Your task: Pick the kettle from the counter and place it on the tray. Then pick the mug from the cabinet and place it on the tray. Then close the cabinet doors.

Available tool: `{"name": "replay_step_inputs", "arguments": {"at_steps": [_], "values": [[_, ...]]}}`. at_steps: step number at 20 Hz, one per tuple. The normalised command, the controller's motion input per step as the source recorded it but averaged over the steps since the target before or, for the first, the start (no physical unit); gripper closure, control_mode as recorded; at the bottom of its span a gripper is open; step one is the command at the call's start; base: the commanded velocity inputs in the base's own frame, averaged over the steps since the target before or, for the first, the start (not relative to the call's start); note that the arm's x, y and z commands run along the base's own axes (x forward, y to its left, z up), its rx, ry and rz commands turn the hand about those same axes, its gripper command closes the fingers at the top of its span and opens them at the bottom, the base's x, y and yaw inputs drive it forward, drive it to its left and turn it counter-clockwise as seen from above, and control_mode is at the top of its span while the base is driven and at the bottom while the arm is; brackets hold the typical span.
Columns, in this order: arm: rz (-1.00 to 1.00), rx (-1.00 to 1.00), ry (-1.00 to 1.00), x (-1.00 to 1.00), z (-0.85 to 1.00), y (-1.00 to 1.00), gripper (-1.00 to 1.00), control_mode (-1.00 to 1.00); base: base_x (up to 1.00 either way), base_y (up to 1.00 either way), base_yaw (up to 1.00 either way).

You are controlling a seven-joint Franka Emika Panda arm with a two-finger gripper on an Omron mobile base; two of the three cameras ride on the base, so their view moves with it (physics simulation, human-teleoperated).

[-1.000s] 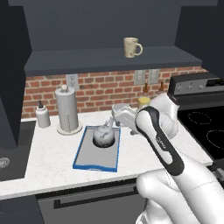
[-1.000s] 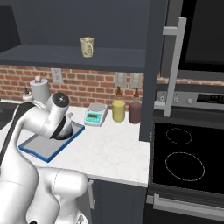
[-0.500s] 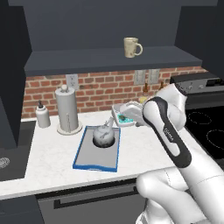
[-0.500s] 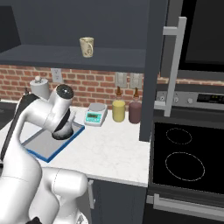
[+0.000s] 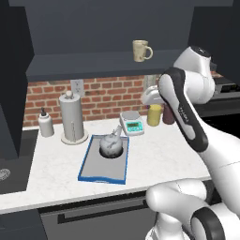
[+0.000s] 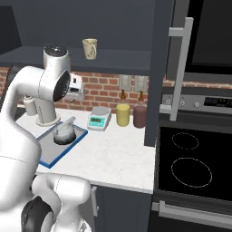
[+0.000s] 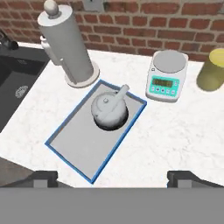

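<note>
The small squat silver-grey metal kettle point(image 7: 109, 110) already sits inside the flat rectangular tray with a grey base and raised blue rim point(image 7: 65, 148), toward the tray's far end, so the first part of the task looks finished. In the hand view the kettle lies ahead of the jaws and between their lines, well clear of both tips. The two-finger gripper point(image 7: 113, 178) is spread wide and holds nothing.

The small beige-cream ceramic mug with a loop handle point(image 5: 141, 50) stands on the thick dark shelf of the large navy-grey upper wall cabinet point(image 5: 93, 63), well above the jaws and apart from them. Fetching it and setting it on the tray seems to be the step in hand, not yet begun in any contact.

The tall dark navy panelled cabinet door with its long silver bar handle point(image 6: 180, 68) stands open, off to the jaws' right side; closing the doors remains. The white marble-patterned counter point(image 7: 175, 131) spreads under the jaws.
</note>
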Motion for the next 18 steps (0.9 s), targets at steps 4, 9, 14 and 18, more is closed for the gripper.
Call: {"name": "replay_step_inputs", "arguments": {"at_steps": [4,9,14,18], "values": [[0.28,-0.24,-0.29,0.07,0.74,-0.49,-1.00,-1.00,0.00,0.00,0.00],[0.27,-0.03,-0.42,0.01,0.39,-0.60,-1.00,-1.00,0.00,0.00,0.00],[0.25,0.11,-0.16,0.01,0.14,-0.63,-1.00,-1.00,0.00,0.00,0.00],[0.05,0.14,0.02,0.14,0.04,-0.19,-1.00,-1.00,0.00,0.00,0.00]]}}
